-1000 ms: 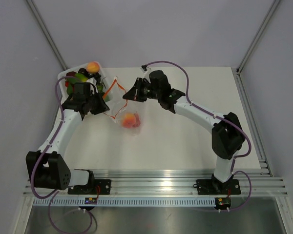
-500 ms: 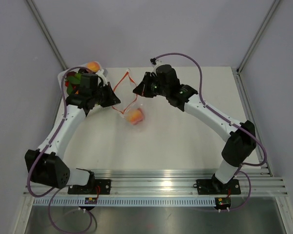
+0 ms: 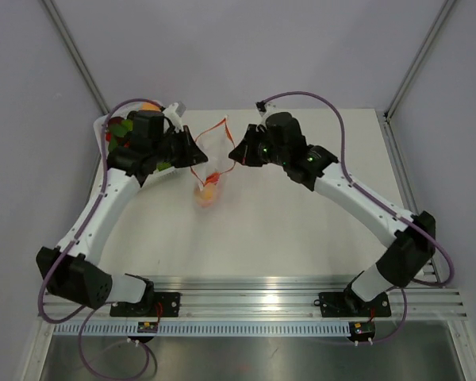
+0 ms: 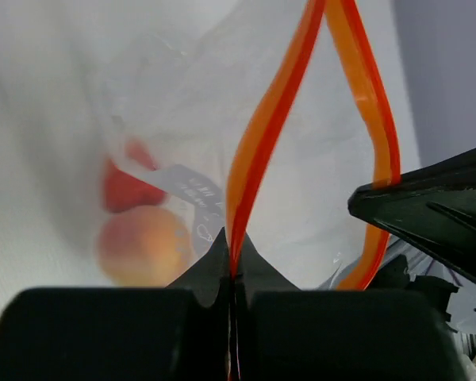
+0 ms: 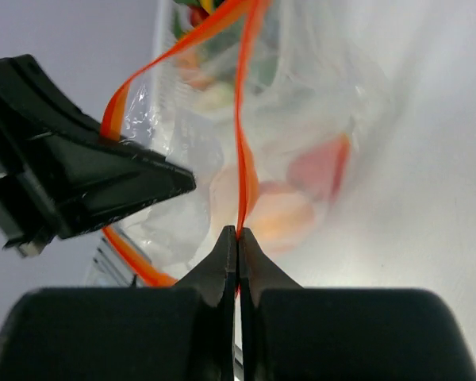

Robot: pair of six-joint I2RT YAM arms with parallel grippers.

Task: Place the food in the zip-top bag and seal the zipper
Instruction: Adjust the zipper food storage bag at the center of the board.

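The clear zip-top bag (image 3: 209, 176) hangs above the table between my two grippers. Its red zipper (image 3: 216, 136) stands apart in an open loop. My left gripper (image 3: 197, 155) is shut on one zipper strip (image 4: 258, 135). My right gripper (image 3: 235, 153) is shut on the other strip (image 5: 242, 119). Inside the bag, at its bottom, lies food: an orange-yellow peach (image 4: 143, 244) and a red wedge of fruit (image 4: 125, 189). The right wrist view shows the same peach (image 5: 279, 218) and red fruit (image 5: 321, 168) through the plastic. Each wrist view shows the other gripper's black finger close by.
A white tray (image 3: 101, 125) with several more toy foods (image 3: 120, 127) sits at the table's back left, partly hidden under my left arm. Grey walls stand behind and at both sides. A metal rail runs along the near edge.
The left gripper closed on the zipper strip. Both grippers rose and shifted right, lifting the bag off the table so it hangs with the fruit at its bottom.
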